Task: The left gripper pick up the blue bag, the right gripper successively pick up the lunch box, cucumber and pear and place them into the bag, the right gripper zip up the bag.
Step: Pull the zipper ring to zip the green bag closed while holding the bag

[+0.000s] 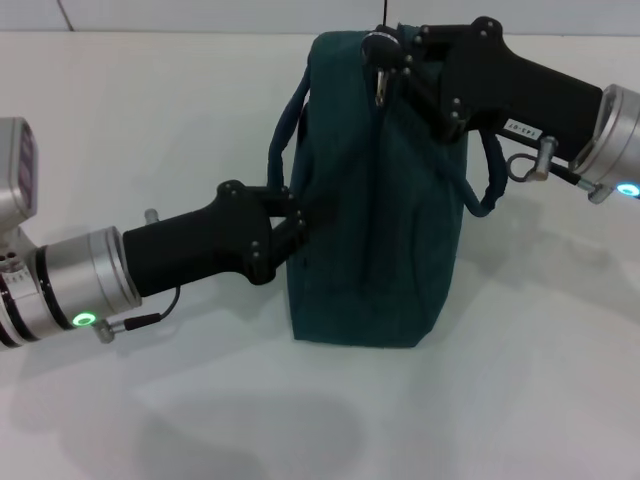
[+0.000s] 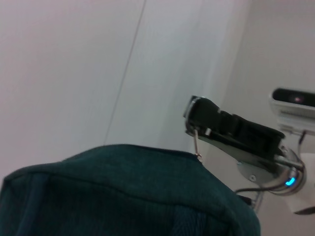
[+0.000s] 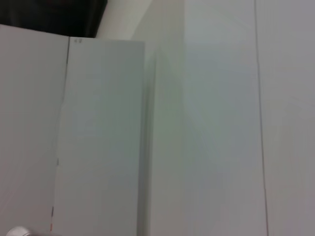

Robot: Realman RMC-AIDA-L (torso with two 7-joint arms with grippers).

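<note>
Head view: the large dark teal-blue fabric lunch bag stands upright on the plain white table. It is the reference for everything below. Its top seam looks drawn together, with no foil lining showing. One loop handle hangs off the bag's left face and the other loop handle off its right face.

The left gripper, a black two-fingered claw on a black arm with a silver cylindrical joint, reaches in level from the bag's left side. Its fingertips are pressed against the bag's left face at about mid height, just under the lower end of the near handle. The fingers look closed down on the cloth or strap there; the exact bite is hidden by the claw body.

The right gripper, a matching black claw, comes in from the bag's upper right and sits at the bag's top edge. Its fingers are pinched together on the metal ring zip pull, which hangs down against the top of the bag. The left wrist view confirms this: the right gripper is just above the bag's top ridge, with a thin metal link running from the fingers to the seam.

The right wrist view shows only pale wall panels.

Lunch box, cucumber and pear: not visible in any view.
</note>
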